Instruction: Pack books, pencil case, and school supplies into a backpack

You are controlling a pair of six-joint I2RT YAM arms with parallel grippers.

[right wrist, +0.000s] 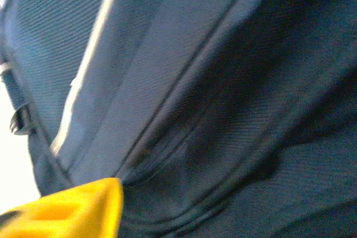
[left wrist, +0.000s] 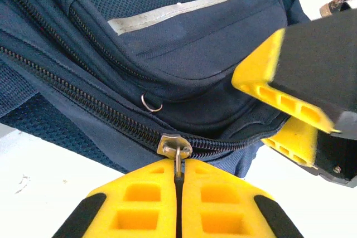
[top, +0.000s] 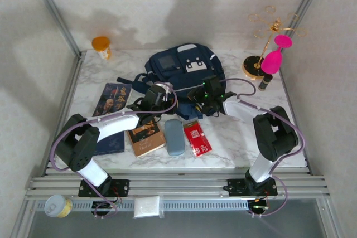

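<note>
The backpack (top: 184, 68) lies at the table's back. The left gripper (left wrist: 178, 165) is clamped tight on its zipper pull (left wrist: 177, 150), likely to run it open. The right gripper (left wrist: 251, 108) straddles the fabric beside it, probably steadying; jaws apart, a pinch I can't confirm. Pencil case (top: 174, 136) and red packet (top: 197, 138) wait nearer.

FREE: we find bare table (top: 234, 137) right of the red packet (top: 197, 139) and at the left rear | BLOCKED: books (top: 146, 136) and pencil case (top: 174, 136) fill the near middle; left gripper (left wrist: 178, 174), clamped on the zipper pull (left wrist: 177, 154), and right gripper (left wrist: 256, 110) crowd the backpack (top: 184, 65) at its near edge | REAR RIGHT: jewellery stand (top: 266, 48) bars our way
</note>
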